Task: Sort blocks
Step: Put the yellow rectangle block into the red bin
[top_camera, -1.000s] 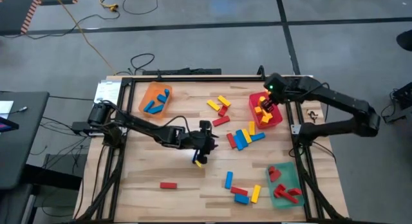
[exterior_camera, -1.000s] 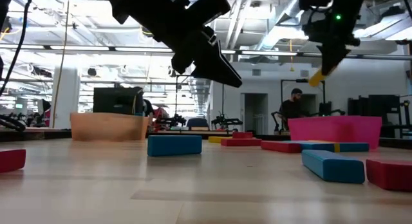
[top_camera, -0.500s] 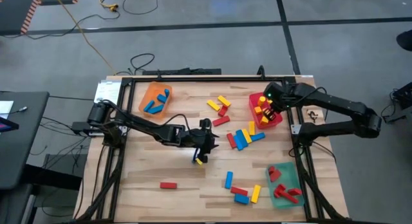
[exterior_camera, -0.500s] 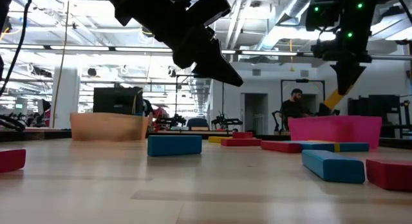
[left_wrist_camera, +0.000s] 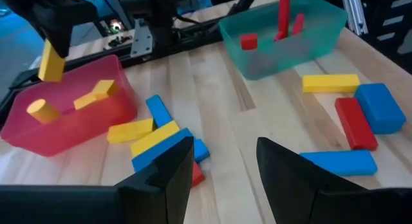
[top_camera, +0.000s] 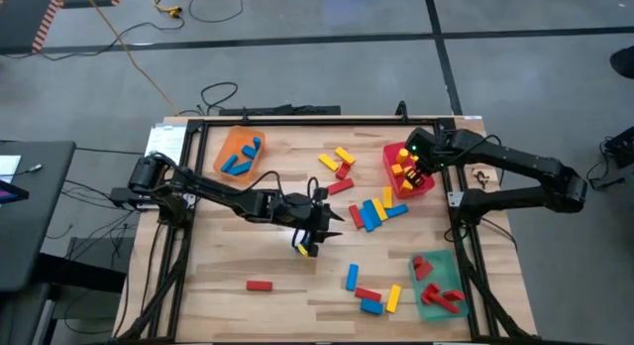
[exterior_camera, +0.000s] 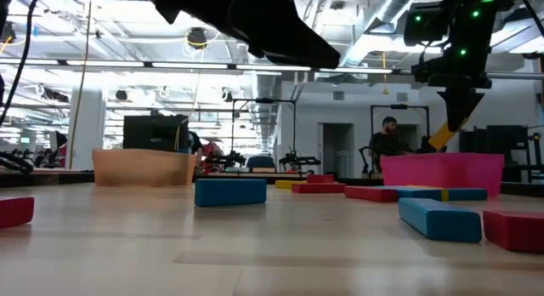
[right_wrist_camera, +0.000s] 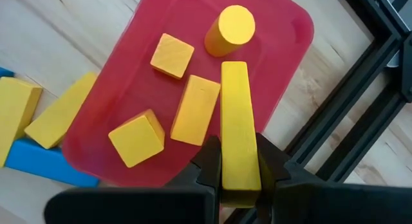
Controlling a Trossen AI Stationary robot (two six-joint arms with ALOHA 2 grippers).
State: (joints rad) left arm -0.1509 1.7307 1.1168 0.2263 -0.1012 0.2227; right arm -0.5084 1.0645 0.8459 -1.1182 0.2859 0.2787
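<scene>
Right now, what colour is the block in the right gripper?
Yellow block in the right gripper; clearest in the right wrist view.

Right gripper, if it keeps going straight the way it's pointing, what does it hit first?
The right gripper is shut on a long yellow block and points down into the red tray. That block's far end would probably meet the tray floor first, beside the yellow pieces there; depth is unclear.

A wooden worktop (top_camera: 228, 266) carries orange (top_camera: 239, 153), red (top_camera: 408, 170) and green trays (top_camera: 437, 285) amid scattered, apparently loose blocks (top_camera: 372, 213)
</scene>
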